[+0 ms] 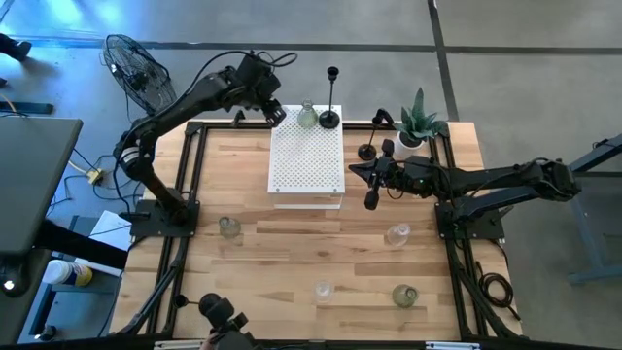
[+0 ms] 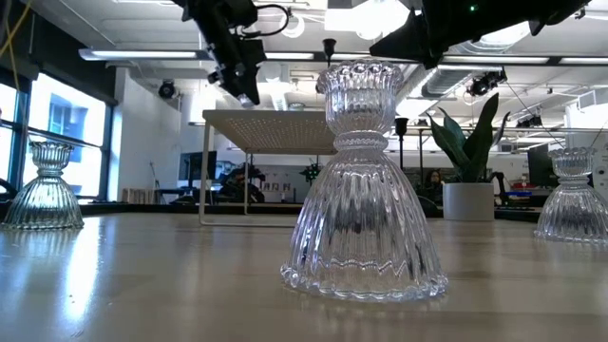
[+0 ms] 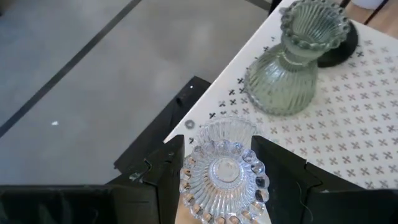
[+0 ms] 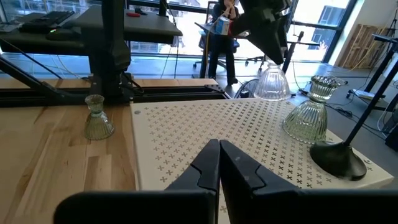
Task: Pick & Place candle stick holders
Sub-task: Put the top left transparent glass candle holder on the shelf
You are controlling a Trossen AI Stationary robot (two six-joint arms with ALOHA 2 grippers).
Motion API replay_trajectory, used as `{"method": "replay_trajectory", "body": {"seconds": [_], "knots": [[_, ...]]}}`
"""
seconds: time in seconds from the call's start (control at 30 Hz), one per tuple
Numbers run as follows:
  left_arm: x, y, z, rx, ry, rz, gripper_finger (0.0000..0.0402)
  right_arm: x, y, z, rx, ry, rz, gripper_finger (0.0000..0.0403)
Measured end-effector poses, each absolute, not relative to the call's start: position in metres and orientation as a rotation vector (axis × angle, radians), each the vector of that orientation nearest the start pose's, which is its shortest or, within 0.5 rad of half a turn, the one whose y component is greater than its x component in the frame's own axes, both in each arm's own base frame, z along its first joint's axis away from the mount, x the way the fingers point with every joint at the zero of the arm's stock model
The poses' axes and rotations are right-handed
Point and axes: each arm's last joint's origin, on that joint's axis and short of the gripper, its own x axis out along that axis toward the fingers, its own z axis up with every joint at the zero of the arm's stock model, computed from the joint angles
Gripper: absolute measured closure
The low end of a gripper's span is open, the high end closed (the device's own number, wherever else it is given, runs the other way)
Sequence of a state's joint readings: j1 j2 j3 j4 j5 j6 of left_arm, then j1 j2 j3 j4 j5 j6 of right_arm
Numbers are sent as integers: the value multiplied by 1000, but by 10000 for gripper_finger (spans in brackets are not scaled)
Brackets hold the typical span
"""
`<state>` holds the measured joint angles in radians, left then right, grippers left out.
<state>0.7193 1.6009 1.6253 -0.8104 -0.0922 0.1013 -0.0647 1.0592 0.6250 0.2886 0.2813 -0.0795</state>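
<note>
My left gripper (image 1: 277, 115) is part open around a clear glass candle stick holder (image 3: 224, 171) over the far left corner of the white perforated box (image 1: 306, 160). On the box's far edge stand a greenish glass holder (image 1: 307, 117) and a tall black holder (image 1: 330, 97) on its round base. My right gripper (image 4: 217, 158) is shut and empty, held level just off the box's right side. Another black holder (image 1: 366, 152) stands beside the plant. Several glass holders, such as one at the left (image 1: 229, 227) and one at the right (image 1: 397, 233), stand on the wooden table. My left gripper has the clear holder's upper part, just under its beaded rim (image 3: 198, 163), between its two fingers (image 3: 163, 169). The fingers slant down from the far left. The holder stays upright with its wide skirt (image 4: 272, 87) downward at the box's corner; whether it touches the box I cannot tell.
A spiky green plant in a white pot (image 1: 420, 122) stands at the table's far right. Black frame rails (image 1: 185, 175) run along both table sides. A fan (image 1: 136, 68) stands beyond the far left corner. The near half of the box top (image 1: 306, 180) is bare.
</note>
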Motion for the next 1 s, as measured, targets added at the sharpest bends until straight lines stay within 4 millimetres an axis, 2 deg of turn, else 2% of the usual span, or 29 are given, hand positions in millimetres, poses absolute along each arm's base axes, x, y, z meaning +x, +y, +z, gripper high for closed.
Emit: {"method": "replay_trajectory", "body": {"seconds": [0.2, 0.53, 1.0], "knots": [[254, 226, 365, -155, 795, 728, 232, 232, -23, 271, -99, 160, -339, 402], [264, 235, 354, -152, 810, 727, 231, 232, -23, 271, -102, 161, -339, 401], [264, 234, 353, -145, 823, 703, 231, 232, -23, 271, -102, 161, -336, 401]]}}
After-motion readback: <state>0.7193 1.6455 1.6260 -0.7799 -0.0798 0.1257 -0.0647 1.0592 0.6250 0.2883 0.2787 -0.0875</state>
